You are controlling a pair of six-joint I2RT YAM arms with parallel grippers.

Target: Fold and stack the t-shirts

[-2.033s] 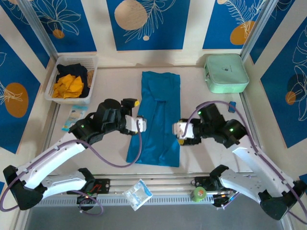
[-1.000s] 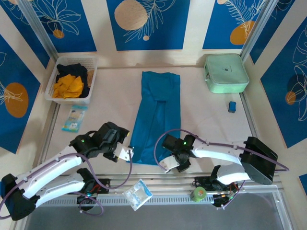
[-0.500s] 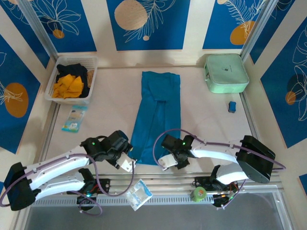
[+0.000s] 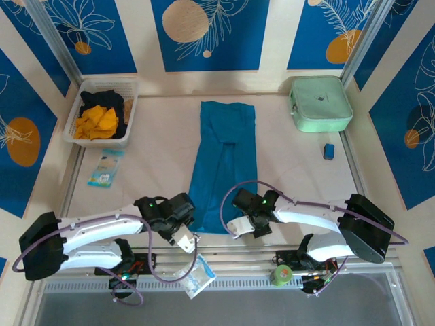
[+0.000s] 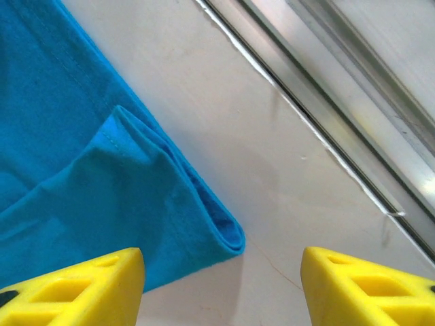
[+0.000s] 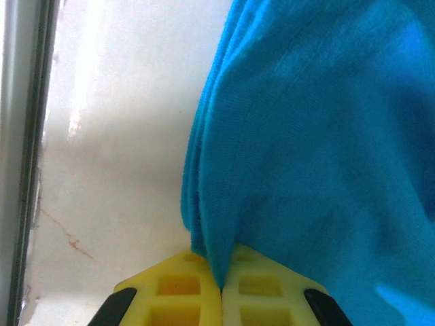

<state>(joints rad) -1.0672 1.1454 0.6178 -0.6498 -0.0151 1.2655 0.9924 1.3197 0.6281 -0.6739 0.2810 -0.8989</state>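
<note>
The blue t-shirt [image 4: 225, 156] lies flat on the table [image 4: 156, 170]. The right gripper [image 6: 221, 282] pinches its near corner tight, to fold it. The left gripper [image 5: 221, 263] gapes at the other corner, ready to grab

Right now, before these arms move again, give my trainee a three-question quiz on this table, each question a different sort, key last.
1. True or false: the right fingers are shut on the near edge of the teal t-shirt.
2. The left fingers are: A) open, the shirt's corner between them; B) shut on the shirt; C) shut on nothing.
3. What colours are the clothes in the basket?
Key: 1 true; 2 A; 3 orange-yellow and black.
</note>
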